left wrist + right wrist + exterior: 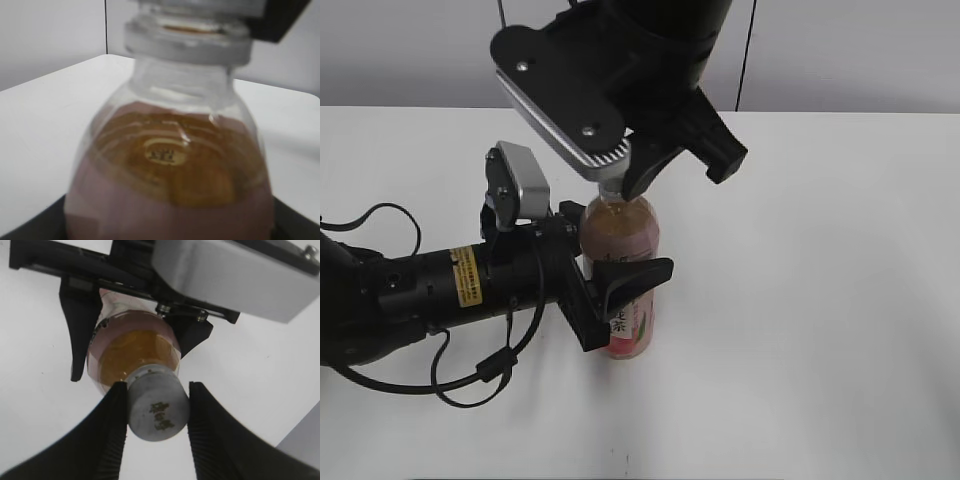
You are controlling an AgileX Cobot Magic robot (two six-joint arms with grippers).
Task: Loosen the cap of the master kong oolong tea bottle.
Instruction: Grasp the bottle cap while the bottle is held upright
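The master kong oolong tea bottle (620,235) stands upright on the white table, with amber-pink tea and a pink label. My left gripper (618,288) is shut around its body from the left. The bottle fills the left wrist view (170,170), blurred, with the cap (187,42) at the top. My right gripper (618,182) comes down from above and is shut on the white cap (159,412). In the right wrist view both black fingers (157,386) press on the cap's sides. In the exterior view the cap is mostly hidden by the right gripper.
The white table (820,300) lies bare around the bottle. A grey wall (840,50) runs behind the table's far edge. The left arm's black cables (470,375) hang in loops above the table at the front left.
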